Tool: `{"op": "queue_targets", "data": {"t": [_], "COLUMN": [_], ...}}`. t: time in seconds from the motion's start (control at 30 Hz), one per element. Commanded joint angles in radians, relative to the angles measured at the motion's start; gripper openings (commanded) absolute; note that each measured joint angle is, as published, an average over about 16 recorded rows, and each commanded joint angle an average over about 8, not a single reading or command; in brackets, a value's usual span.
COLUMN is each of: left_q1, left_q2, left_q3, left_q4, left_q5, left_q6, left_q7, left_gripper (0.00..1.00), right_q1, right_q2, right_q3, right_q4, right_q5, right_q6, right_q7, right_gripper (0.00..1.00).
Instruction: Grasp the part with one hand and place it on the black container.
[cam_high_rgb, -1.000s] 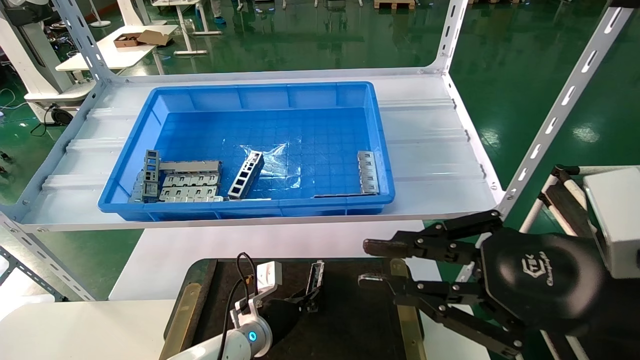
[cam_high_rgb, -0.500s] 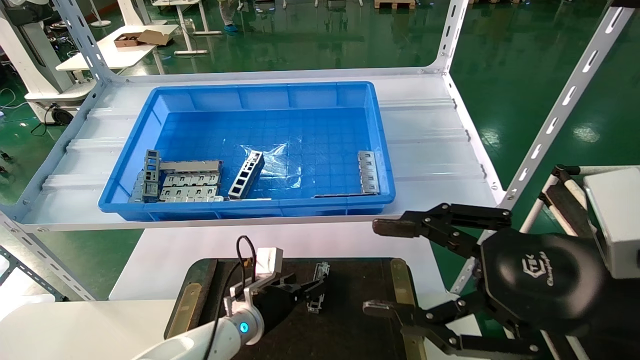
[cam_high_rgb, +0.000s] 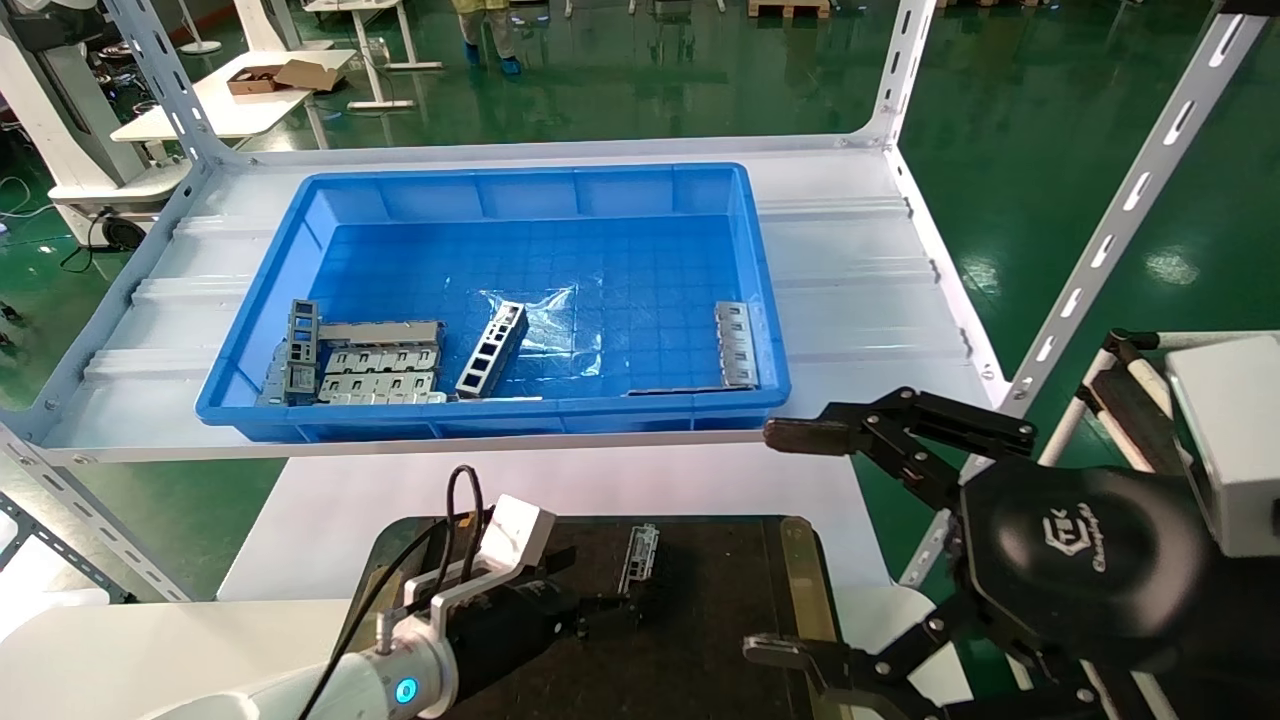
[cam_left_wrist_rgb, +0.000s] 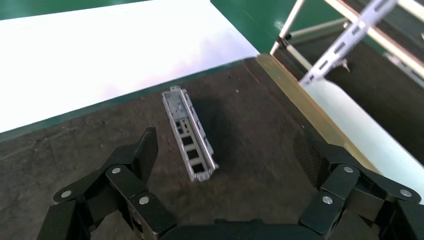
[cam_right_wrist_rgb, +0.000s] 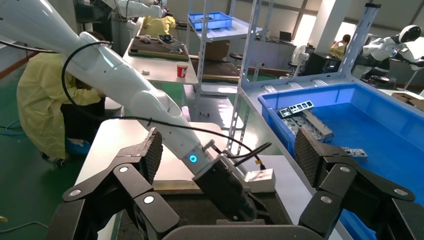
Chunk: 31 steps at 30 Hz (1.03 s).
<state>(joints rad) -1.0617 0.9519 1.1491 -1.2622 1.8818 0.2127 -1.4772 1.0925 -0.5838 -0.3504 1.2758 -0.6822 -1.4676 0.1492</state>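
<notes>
Part (cam_high_rgb: 640, 556) lies flat on black container (cam_high_rgb: 720, 620), near its far edge, bare felt around it. Left gripper (cam_left_wrist_rgb: 235, 165) spread empty, raised just in front of part. Right gripper (cam_high_rgb: 790, 545) wide open beside container's brass-edged side.

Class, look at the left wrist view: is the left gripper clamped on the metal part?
No. The left gripper is open, and the part lies free on the black container between its spread fingers.

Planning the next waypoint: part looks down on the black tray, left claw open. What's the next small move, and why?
Probably lift the left claw up and back, clear of the tray. The part lies flat on the black container, and the claw is open with neither finger touching it, so the placement looks done. The right claw hangs open by the tray's right edge, idle.
</notes>
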Motion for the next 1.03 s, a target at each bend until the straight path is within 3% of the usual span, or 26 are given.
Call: {"op": "queue_targets", "data": {"t": [0.03, 0.6, 1.03], "left_q1": [-0.001, -0.123, -0.164], "left_q2": [-0.034, -0.194, -0.264], "left_q3": [0.011, 0.055, -0.068], "left_q4": [-0.046, -0.102, -0.095], "left_q5": [-0.009, -0.260, -0.639], "left_q6": [0.008, 0.126, 0.398], "left_q7": [0.018, 0.340, 0.743], "left_gripper": [1.00, 1.00, 1.00], "right_q1": [0.000, 0.000, 0.000], "right_q2": [0.000, 0.000, 0.000], "right_q3": [0.000, 0.000, -0.001], "right_q4": [0.000, 0.000, 0.000], "right_q5": [0.000, 0.000, 0.000], "right_q6": [0.000, 0.000, 0.000], "right_q7": [0.000, 0.000, 0.000], "right_gripper": [1.00, 1.00, 1.00]}}
